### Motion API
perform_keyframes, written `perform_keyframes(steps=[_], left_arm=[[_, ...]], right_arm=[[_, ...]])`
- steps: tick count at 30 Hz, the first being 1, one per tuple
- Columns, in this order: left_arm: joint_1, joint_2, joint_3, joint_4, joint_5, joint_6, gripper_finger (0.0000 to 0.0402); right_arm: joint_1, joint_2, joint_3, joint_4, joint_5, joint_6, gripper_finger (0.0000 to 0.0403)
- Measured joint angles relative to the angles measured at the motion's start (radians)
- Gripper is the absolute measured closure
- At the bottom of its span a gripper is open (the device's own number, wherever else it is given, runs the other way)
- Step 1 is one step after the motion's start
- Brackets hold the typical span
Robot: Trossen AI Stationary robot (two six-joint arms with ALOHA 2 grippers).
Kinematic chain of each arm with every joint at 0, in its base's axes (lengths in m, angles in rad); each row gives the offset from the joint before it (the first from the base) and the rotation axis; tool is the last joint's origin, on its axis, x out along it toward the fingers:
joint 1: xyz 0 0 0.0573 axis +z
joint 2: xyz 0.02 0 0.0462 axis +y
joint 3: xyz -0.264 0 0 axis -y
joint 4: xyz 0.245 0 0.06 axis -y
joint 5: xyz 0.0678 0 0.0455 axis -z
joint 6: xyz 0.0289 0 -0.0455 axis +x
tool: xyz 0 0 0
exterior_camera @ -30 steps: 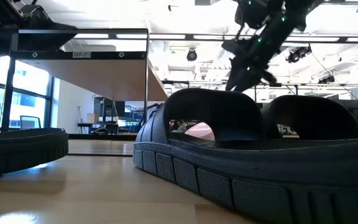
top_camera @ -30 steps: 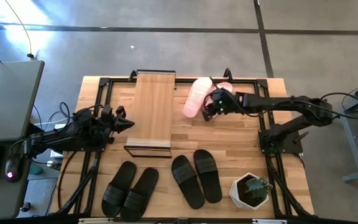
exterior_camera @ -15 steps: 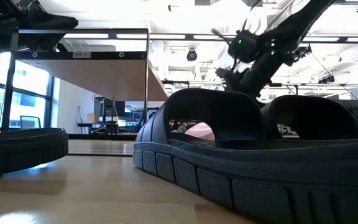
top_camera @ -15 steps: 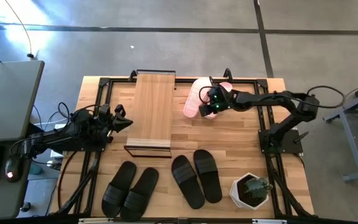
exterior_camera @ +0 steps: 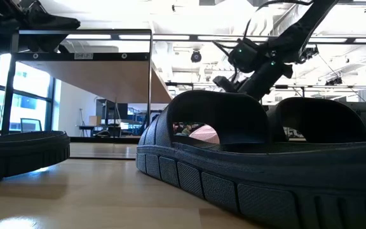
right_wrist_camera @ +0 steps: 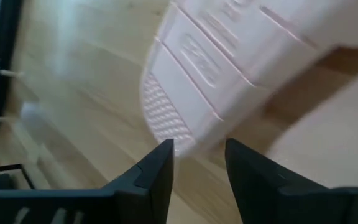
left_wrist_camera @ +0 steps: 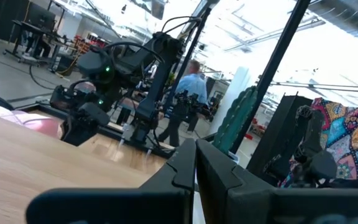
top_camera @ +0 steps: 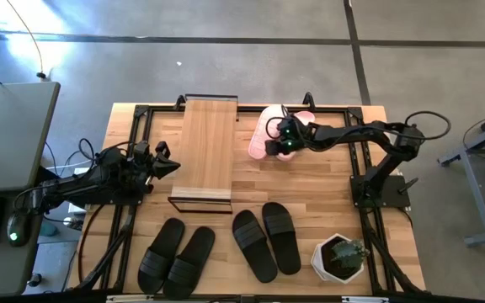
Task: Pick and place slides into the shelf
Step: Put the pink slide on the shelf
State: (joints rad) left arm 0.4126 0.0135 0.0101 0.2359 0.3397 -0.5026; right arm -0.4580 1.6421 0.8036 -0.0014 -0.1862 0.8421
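On the wooden table (top_camera: 327,181), the pink slides (top_camera: 266,128) lie near the far edge, just right of the shelf (top_camera: 208,147), with two black pairs nearer the front. The right gripper (top_camera: 279,143) hovers over one pink slide, jaws narrowly apart and empty; the left gripper (top_camera: 168,167) waits beside the shelf, jaws closed. The slide looks light, soft and bendy, so its side edge or strap seems the surest hold.
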Motion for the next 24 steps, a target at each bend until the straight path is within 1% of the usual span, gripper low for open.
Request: perform_keyframes(steps=[3,6,12,18,24], left_arm=[[0.0,0.0,0.0,0.0,0.007,0.0,0.0399],[0.0,0.0,0.0,0.0,0.012,0.0,0.0399],[0.0,0.0,0.0,-0.001,0.013,0.0,0.0399],[0.0,0.0,0.0,-0.001,0.014,0.0,0.0399],[0.0,0.0,0.0,-0.001,0.016,0.0,0.0399]], right_arm=[[0.0,0.0,0.0,-0.02,0.002,0.008,0.0249],[0.0,0.0,0.0,-0.004,0.028,0.022,0.023],[-0.003,0.0,0.0,0.006,0.039,0.064,0.0202],[-0.003,0.011,0.0,0.028,0.103,0.087,0.0197],[0.001,0.104,0.0,0.13,0.05,0.132,0.0196]])
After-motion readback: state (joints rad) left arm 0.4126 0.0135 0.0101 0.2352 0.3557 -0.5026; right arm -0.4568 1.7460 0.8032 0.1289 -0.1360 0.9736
